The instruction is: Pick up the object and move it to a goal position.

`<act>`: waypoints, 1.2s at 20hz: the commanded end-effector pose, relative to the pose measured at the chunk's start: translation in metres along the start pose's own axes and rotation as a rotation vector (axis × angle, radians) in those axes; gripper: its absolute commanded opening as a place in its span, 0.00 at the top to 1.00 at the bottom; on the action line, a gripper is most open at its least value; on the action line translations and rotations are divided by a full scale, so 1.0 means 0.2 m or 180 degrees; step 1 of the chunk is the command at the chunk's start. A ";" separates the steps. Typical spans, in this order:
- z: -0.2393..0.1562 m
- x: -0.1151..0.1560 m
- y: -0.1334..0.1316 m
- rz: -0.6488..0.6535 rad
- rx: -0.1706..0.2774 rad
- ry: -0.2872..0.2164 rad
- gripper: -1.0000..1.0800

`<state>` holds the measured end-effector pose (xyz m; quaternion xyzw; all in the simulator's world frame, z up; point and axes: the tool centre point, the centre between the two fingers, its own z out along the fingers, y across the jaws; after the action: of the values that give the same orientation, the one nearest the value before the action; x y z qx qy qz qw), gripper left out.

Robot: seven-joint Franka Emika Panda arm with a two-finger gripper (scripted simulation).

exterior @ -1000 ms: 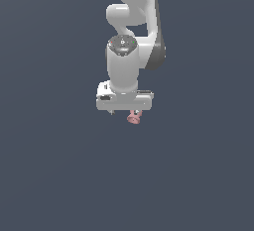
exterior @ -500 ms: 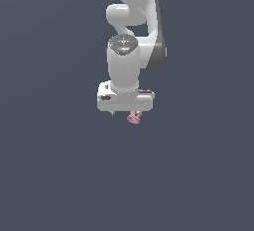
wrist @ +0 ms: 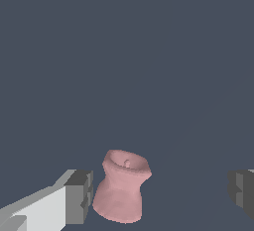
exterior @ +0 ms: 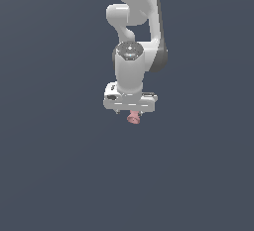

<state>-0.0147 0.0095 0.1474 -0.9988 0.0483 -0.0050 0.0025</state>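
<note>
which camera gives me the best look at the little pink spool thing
The wrist view. There the small pink lumpy spool-like object fills a good part of the picture between the open jaws, showing its narrow waist and hollowed flared end. The exterior view shows only a tiny pink blob just under the white gripper.

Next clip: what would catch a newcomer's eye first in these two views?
The white arm hanging down from the top middle of the exterior view against a plain dark grey ground. Just under its gripper peeks a small pink object. In the wrist view that object sits between the open fingers, much nearer one finger than the other.
</note>
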 end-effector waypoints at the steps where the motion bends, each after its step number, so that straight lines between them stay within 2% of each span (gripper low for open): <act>1: 0.05 -0.05 -0.03 0.0127 -0.0001 -0.0007 0.04; 13: 0.25 -0.27 -0.12 0.0675 -0.0017 -0.0027 0.04; 24: 0.29 -0.31 -0.13 0.0750 -0.0021 -0.0031 0.04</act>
<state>-0.0728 0.0421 0.0905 -0.9862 0.1653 0.0000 0.0001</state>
